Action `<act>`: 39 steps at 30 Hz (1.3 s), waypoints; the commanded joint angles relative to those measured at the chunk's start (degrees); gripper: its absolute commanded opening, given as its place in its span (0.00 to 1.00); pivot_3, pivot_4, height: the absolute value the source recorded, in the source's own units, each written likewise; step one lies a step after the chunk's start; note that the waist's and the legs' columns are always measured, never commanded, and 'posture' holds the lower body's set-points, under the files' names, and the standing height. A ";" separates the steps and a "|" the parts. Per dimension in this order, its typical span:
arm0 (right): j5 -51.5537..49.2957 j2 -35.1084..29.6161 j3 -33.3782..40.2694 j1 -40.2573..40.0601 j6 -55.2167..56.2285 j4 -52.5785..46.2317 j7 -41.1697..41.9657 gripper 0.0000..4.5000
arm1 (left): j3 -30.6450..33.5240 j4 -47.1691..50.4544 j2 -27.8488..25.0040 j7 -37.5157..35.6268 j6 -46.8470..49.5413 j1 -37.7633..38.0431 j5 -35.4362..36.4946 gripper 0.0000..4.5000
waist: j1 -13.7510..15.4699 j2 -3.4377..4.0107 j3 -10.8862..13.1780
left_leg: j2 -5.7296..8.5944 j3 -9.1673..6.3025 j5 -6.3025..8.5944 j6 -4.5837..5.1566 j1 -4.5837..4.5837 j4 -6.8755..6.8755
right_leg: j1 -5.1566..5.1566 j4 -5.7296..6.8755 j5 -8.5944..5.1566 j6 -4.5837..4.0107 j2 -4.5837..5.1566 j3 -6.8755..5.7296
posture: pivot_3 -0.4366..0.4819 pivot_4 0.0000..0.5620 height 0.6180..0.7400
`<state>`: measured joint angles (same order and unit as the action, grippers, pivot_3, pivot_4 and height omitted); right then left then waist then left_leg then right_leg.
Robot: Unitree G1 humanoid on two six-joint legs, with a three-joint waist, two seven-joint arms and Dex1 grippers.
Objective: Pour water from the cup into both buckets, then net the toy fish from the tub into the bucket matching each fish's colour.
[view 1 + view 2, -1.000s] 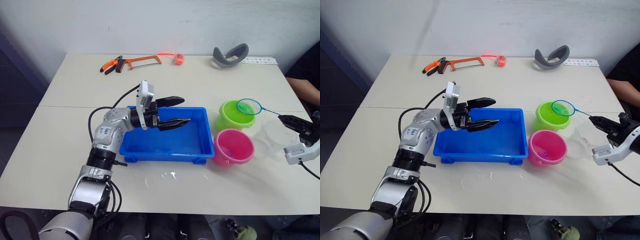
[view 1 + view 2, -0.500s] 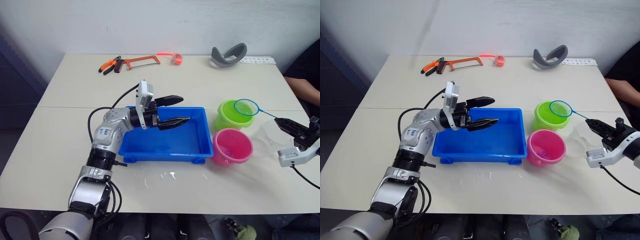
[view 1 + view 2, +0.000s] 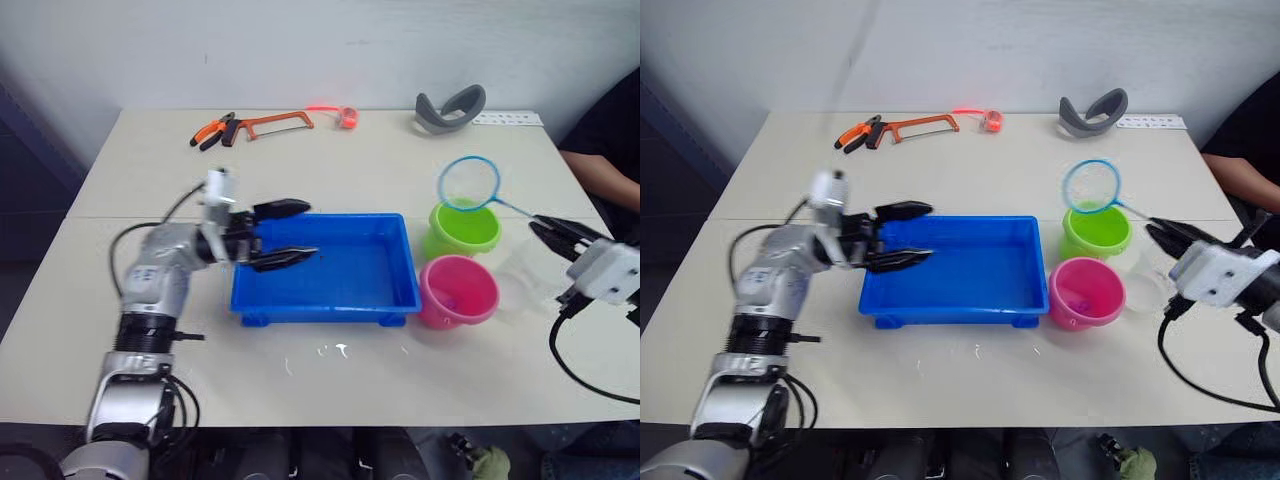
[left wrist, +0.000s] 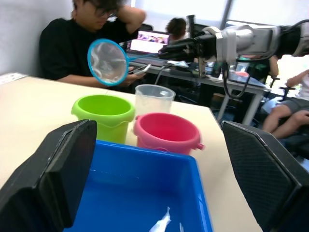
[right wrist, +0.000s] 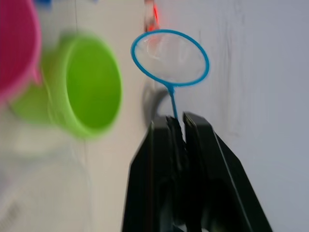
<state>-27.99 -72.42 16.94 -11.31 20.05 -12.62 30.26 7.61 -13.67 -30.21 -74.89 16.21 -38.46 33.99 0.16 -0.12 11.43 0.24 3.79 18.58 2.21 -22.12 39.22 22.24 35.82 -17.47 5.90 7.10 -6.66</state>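
Net pinched by my right gripper, raised above green bucket, empty | left gripper gaping over tub, moving back left

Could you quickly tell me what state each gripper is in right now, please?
Left gripper: open, holding nothing, over the shallow blue plastic tub.
Right gripper: shut on the thin handle of the small blue-rimmed round net.

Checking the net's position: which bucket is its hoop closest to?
The lime green bucket. The net hangs just above its far rim, held by the right gripper; the pink bucket sits nearer the robot.
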 commanded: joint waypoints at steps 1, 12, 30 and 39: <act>-14.77 0.87 1.21 1.34 -10.52 -11.05 8.77 0.00 | 5.88 2.27 -6.92 -3.21 0.85 3.29 2.67 0.99 | -0.06 0.00 0.00 | 0.01 -0.04 0.00 0.00 0.08 0.01 | -0.10 -0.03 0.00 0.00 0.21 -0.02 | 0.48 0.27 1.00; -5.48 17.26 -23.46 14.72 -14.43 -13.72 27.45 0.00 | 11.12 14.89 -18.29 -10.02 -0.70 22.65 3.82 0.99 | 1.16 -0.17 -0.02 | 0.06 -0.22 0.34 0.10 0.47 -0.03 | -0.73 -0.53 -0.02 -0.01 0.44 -0.25 | 0.48 0.27 1.00; 24.84 38.40 -38.00 15.53 7.55 15.50 27.90 0.00 | 8.34 33.58 -18.60 -1.37 1.15 43.68 0.56 0.99 | 0.77 -0.10 0.01 | 0.00 -0.04 0.42 -0.08 0.78 -0.07 | -0.74 -0.38 -0.12 -0.16 0.41 -0.07 | 0.48 0.27 1.00; 23.16 40.69 -38.24 17.42 8.39 23.37 29.88 0.19 | 4.97 31.98 -18.75 -1.64 0.46 41.01 -0.68 1.00 | -0.17 -0.09 0.01 | -0.04 -0.04 0.46 -0.15 0.83 -0.12 | -0.75 -0.23 -0.18 -0.24 0.37 -0.08 | 0.48 0.27 1.00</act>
<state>-3.07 -31.86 -21.65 6.40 28.65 9.92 59.17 12.73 18.26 -48.46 -76.40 17.39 2.79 33.44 -0.01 -0.21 11.44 0.19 3.75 19.04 2.06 -21.28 39.10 21.49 35.59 -17.65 5.66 7.48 -6.74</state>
